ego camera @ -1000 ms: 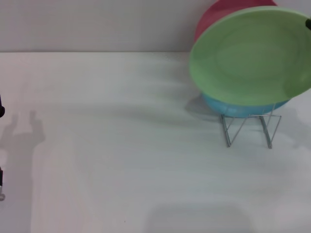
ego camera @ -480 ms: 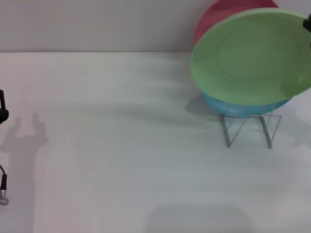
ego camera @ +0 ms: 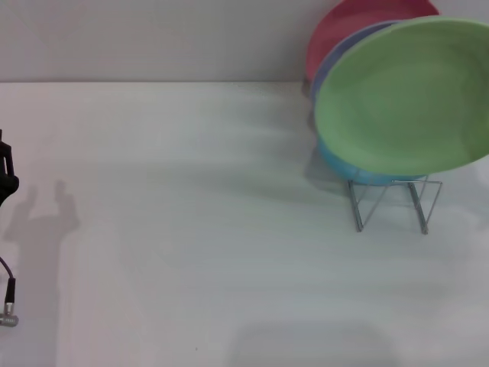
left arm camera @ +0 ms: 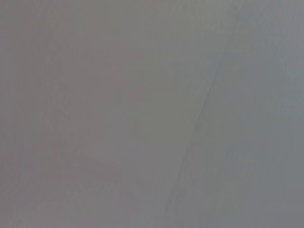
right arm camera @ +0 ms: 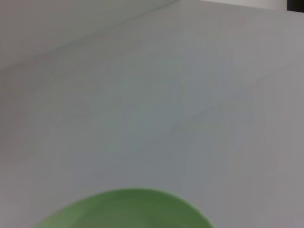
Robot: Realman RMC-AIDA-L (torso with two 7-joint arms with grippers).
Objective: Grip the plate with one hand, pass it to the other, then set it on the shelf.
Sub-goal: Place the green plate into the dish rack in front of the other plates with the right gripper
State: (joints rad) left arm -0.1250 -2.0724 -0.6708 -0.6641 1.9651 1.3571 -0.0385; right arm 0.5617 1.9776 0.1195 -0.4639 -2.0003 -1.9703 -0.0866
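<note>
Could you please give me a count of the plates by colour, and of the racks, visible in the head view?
Green plate: 1
Blue plate: 1
Lavender plate: 1
Red plate: 1
Wire rack: 1
Total: 5

Soft even light, blurred wrist views

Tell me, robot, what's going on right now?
Left arm parked at table's left edge. Right gripper out of view. Green plate tilted over the rack, with other plates behind it.
</note>
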